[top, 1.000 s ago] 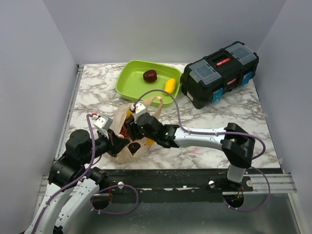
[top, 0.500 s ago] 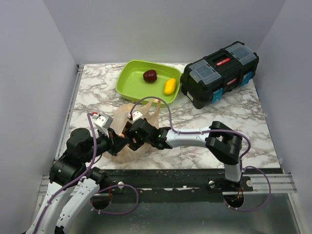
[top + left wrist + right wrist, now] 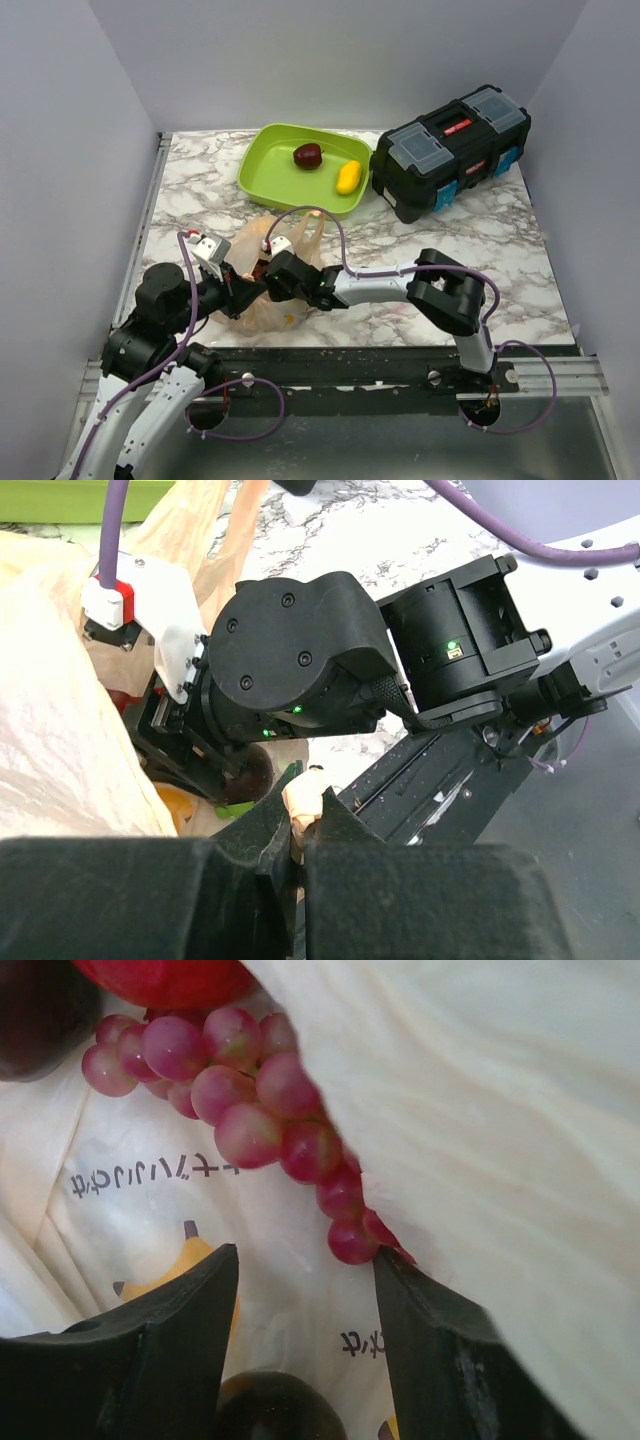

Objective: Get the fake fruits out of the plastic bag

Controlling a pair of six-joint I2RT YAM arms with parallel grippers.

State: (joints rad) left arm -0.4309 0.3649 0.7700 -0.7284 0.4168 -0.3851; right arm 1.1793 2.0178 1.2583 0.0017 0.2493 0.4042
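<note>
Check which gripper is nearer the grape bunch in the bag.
Right. The right gripper is inside the plastic bag, jaws open, with the grape bunch just ahead of its fingertips. The left gripper is shut on the bag's edge, outside and farther off.

Seen from above, the plastic bag (image 3: 250, 312) is hiding the fingertips of the right gripper (image 3: 266, 273). In the right wrist view, a bag fold at 2 o'clock is covering part of the grape bunch (image 3: 250, 1110). The frame edge is cutting off the red fruit (image 3: 165, 980) at 12 o'clock, the dark purple fruit (image 3: 30, 1010) at 10 and another dark fruit (image 3: 275, 1410) at 6. The left gripper (image 3: 297, 830) is not showing there.
</note>
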